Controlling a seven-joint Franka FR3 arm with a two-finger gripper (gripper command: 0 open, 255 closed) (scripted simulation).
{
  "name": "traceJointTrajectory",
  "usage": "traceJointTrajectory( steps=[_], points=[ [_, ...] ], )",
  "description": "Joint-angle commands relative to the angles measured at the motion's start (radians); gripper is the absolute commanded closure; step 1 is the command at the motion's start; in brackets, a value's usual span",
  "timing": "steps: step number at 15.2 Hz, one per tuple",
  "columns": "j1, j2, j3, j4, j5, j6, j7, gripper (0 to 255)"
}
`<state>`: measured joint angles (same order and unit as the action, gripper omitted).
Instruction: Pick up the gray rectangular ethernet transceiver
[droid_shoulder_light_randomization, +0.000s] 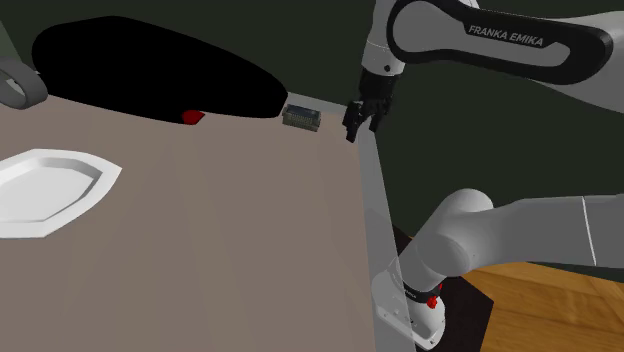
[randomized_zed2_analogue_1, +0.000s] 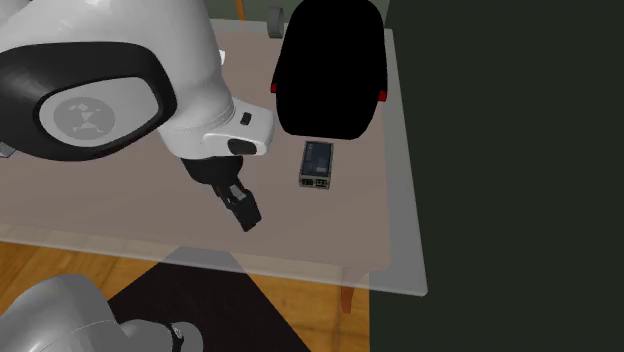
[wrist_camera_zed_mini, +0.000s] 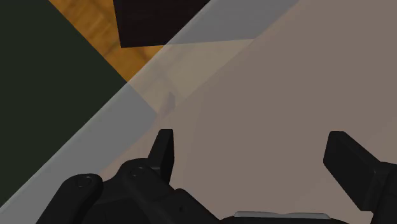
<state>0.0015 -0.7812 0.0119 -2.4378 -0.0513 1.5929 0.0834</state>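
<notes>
Fingers (wrist_camera_zed_mini: 164, 153) stand wide apart, holding nothing and touching nothing; between them the wrist view shows bare surface (droid_shoulder_light_randomization: 220, 230) and its pale edge strip. In the shoulder view they hang over the surface's far right edge, pointing down. The transceiver (droid_shoulder_light_randomization: 301, 117) lies flat on the surface near them, toward that view's left and clear of them. It is a small grey block with ports at one end, just beside a large black shape (droid_shoulder_light_randomization: 150, 70) with red bits at its rim. A white plate (droid_shoulder_light_randomization: 45, 190) sits well apart. The arm's upper link reads "FRANKA EMIKA" (droid_shoulder_light_randomization: 505, 36).
</notes>
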Motion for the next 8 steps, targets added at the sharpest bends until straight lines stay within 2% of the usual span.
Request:
traceJointTrajectory(
  steps=[1, 8],
  points=[
    [0.0, 0.0, 0.0, 0.0, 0.0, 0.0, 0.0, 0],
    [0.068, 0.262, -0.098, 0.144, -0.034, 0.149, -0.295, 0]
  ],
)
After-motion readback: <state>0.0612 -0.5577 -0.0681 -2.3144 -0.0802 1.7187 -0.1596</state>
